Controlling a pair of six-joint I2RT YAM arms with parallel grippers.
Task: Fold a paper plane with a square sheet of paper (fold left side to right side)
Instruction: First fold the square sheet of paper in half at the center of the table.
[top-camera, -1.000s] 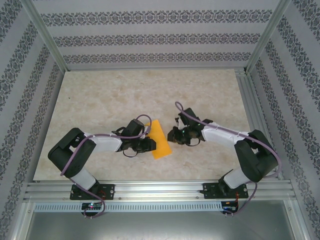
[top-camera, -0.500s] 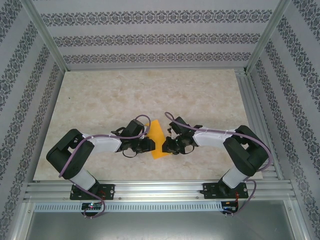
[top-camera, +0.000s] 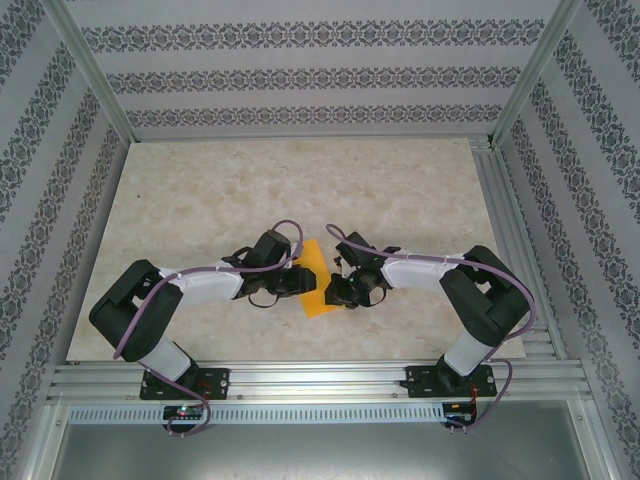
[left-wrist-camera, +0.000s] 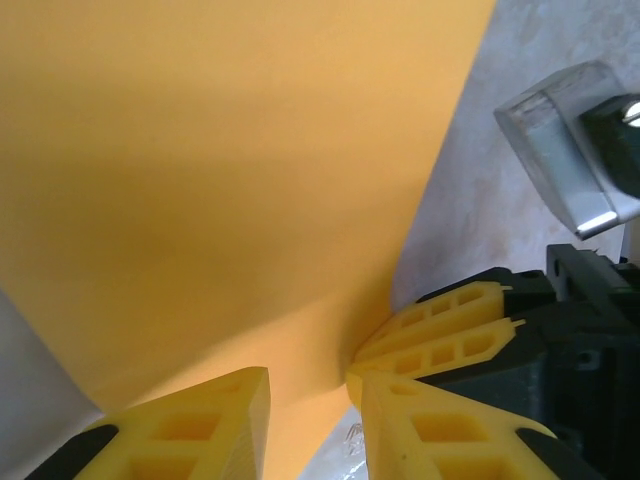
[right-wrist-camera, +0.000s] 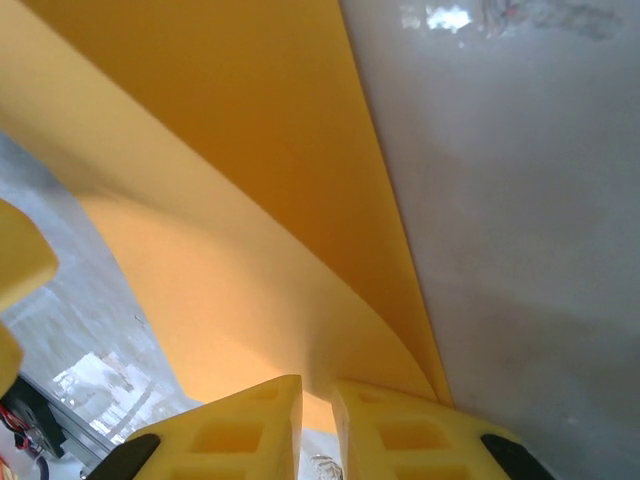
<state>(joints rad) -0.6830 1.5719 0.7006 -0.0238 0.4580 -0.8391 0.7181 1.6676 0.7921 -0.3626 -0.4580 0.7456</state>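
I work in a lab test cell: a beige marble-patterned tabletop (top-camera: 200, 180) boxed in by silver aluminium frame rails (top-camera: 300, 378) and grey damask-striped wallpaper panels (top-camera: 300, 75) on three sides.

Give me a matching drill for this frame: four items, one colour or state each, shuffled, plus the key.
Things:
1. sheet of paper
2. cable on the left arm
3. table
4. right gripper

Colours and states:
A. purple
B. shut on the paper's edge
C. orange-yellow
D. pale marbled beige

Pairs: 1-C, 2-A, 3-D, 4-B.
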